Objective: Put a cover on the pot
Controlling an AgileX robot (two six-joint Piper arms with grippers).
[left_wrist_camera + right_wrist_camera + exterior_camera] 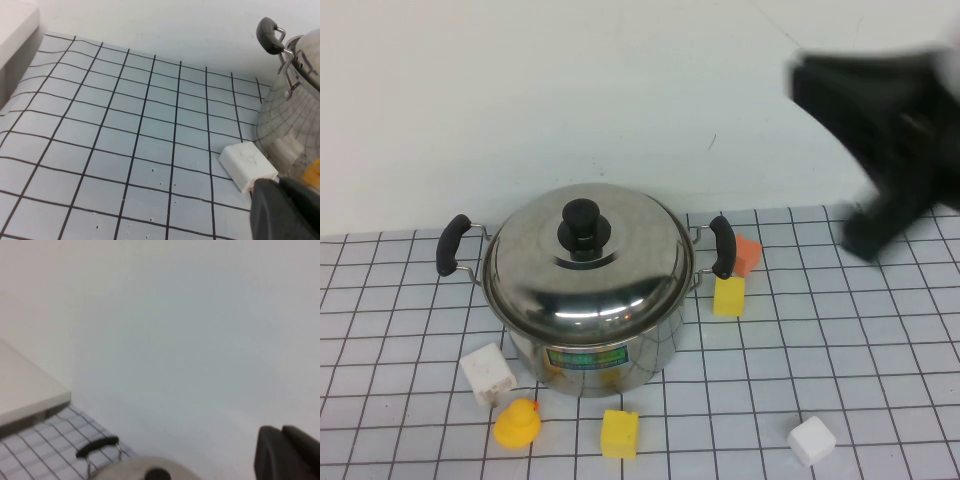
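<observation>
Both grippers stood clear: the right gripper (880,235) raised beside the pot (588,330), the left gripper (285,210) low nearby; finger states unreadable. Mid-tabletop, lid (588,262) seated; only withdrawal seemed left.

Shiny steel pot (590,330), black handles, on black-gridded grey table (840,360).

The steel pot (600,350) is seen upright on the gridded bench (840,350), already covered by its domed lid (588,262), black handles out sideways.
</observation>
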